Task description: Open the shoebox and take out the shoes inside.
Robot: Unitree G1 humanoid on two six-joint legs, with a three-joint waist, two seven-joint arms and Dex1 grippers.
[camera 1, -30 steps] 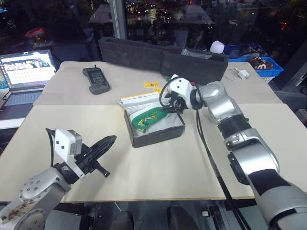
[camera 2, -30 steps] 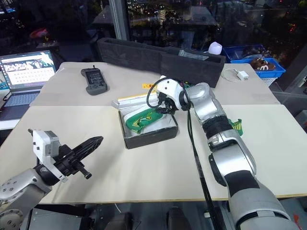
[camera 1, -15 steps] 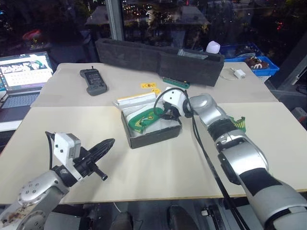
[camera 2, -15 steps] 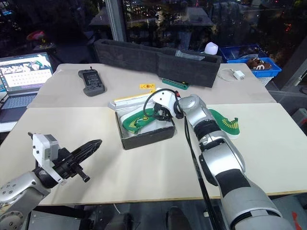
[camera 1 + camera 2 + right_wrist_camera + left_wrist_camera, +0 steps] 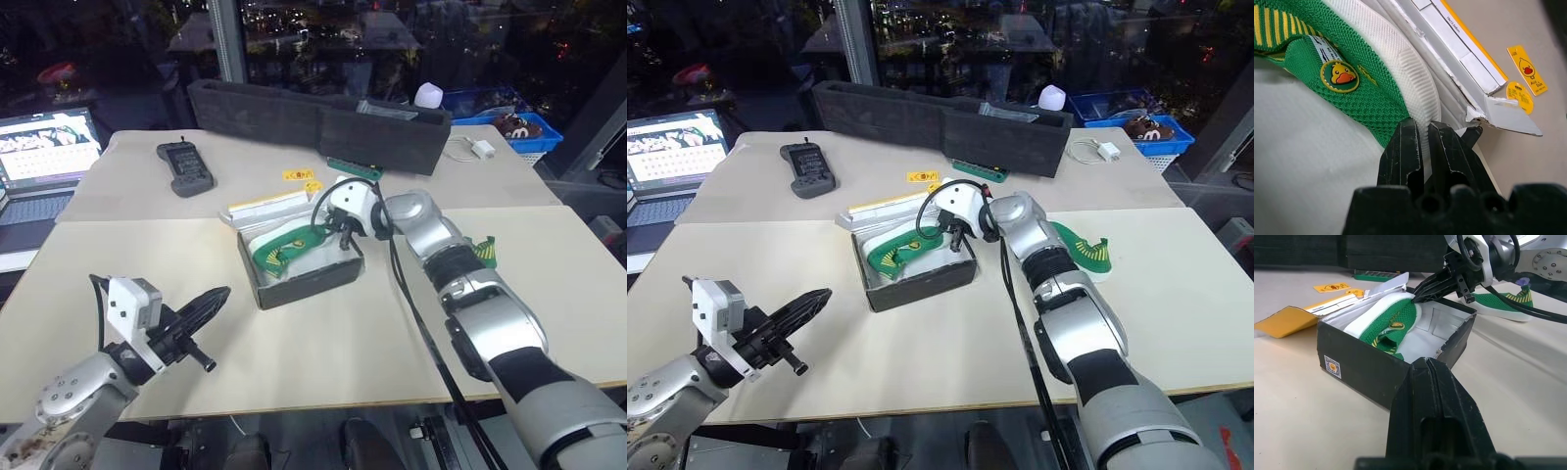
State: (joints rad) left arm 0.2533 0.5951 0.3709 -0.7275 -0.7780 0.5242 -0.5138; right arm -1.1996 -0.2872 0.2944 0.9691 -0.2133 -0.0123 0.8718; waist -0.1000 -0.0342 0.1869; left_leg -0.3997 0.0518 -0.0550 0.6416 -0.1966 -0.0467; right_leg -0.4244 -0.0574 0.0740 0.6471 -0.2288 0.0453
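box (image 5: 299, 279): open, dark grey, lid folded back
shoe inside (image 5: 279, 247): green, leaning on wall
other shoe (image 5: 1080, 250): on table, right of box

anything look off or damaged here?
Shoebox looks rough: its near corner wall is torn and ragged. One shoe lies out on the table beside the right arm; the other sits tilted against the box's back wall.

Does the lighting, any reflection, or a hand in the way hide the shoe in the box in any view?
Left eye view: table evenly lit, no glare on the shoebox; light reflections stay on the dark window; shoe readable. Left wrist view: shut left hand covers the lower middle, shoe visible above it. Right wrist view: right hand closed at the shoe's toe, hiding little.
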